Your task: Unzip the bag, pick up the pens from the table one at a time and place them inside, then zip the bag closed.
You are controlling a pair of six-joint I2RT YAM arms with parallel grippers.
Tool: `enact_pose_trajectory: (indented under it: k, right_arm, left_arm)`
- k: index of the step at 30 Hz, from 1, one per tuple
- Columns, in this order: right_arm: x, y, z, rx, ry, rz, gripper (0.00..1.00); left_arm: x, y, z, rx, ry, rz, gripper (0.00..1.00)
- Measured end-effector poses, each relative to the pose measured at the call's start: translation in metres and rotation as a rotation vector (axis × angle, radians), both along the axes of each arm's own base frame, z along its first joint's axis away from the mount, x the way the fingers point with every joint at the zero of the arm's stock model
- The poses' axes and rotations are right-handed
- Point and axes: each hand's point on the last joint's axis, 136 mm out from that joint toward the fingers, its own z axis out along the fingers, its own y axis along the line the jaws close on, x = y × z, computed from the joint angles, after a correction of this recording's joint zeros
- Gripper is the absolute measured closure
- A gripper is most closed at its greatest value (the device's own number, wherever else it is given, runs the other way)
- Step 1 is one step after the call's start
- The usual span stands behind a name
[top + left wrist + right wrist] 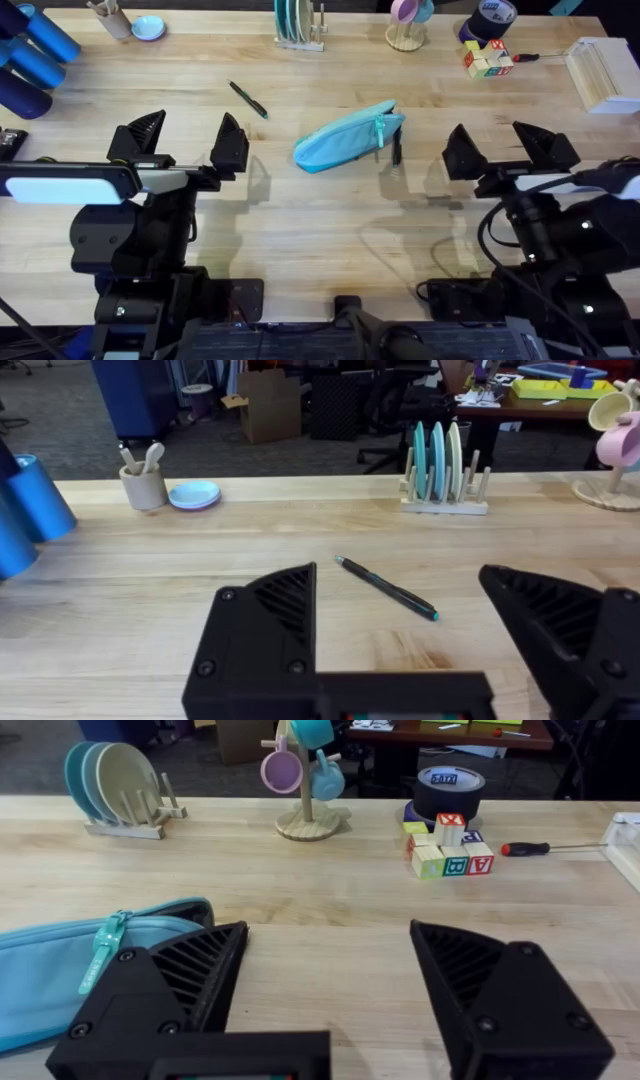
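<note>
The left pincer (190,142) hangs empty above the worktop (330,235) with its jaws spread wide; the right pincer (510,148) does the same on the other side, holding nothing. Between them, nearer the right one, lies the bag (345,137), a soft turquoise pouch set on a slant, its zipper apparently shut and the pull tab (100,955) hanging at the end that faces the right pincer. From the right wrist view that tab sits just beyond the near finger.

The pouch looks light and limp, so I judge it will slide or crumple if the tab is pulled alone; 1 pincer should pin the fabric at the far tapered end while the other nips the tab (a small, floppy target).

1 pen (248,100) lies well apart from the bag, ahead of the left pincer, slanted on bare wood. The other pen (397,150) lies just beside the bag's tab end, touching it or nearly so; I cannot tell which. Both are thin, stiff and probably slick, prone to roll, so a grip across the middle of the barrel seems best, jaws square to its length.
</note>
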Motion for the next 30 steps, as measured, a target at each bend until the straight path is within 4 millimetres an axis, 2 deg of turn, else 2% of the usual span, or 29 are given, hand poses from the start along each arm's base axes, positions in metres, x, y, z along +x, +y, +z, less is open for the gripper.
enact_pose_trajectory:
  k: [16,21,26,30]
  right_arm:
    - [-0.001,-0.001,-0.004,-0.001,0.018,-0.006,0.005]
    - [-0.001,-0.001,-0.003,0.000,0.016,-0.007,0.005]
    - [-0.003,-0.001,-0.001,0.000,0.035,-0.007,0.005]
    - [-0.009,-0.001,-0.004,0.010,0.130,-0.009,0.005]
  left_arm:
    - [0.000,0.000,0.000,0.003,-0.001,0.000,0.008]
    - [0.000,-0.004,0.006,0.004,-0.024,-0.024,0.008]
    - [-0.004,-0.005,-0.003,0.043,0.071,-0.033,0.008]
    - [-0.009,-0.005,0.017,0.092,0.122,-0.039,0.008]
